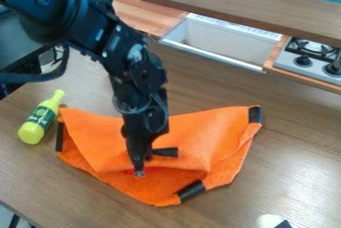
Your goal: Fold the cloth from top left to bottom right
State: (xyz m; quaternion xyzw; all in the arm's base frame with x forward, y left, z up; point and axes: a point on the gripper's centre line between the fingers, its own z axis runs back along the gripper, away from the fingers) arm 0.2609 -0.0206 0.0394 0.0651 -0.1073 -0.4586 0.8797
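Hand set low at the orange cloth's folded edge, presumably to guide the flap over; whether apart or clamped, cannot tell.

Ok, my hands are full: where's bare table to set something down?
The brown wooden table shows bare right of the orange fabric cloth, towards the grey stove, and in front of the yellow-green plastic bottle. It's crowded between bottle and cloth, and at the cloth's middle, below the black arm.
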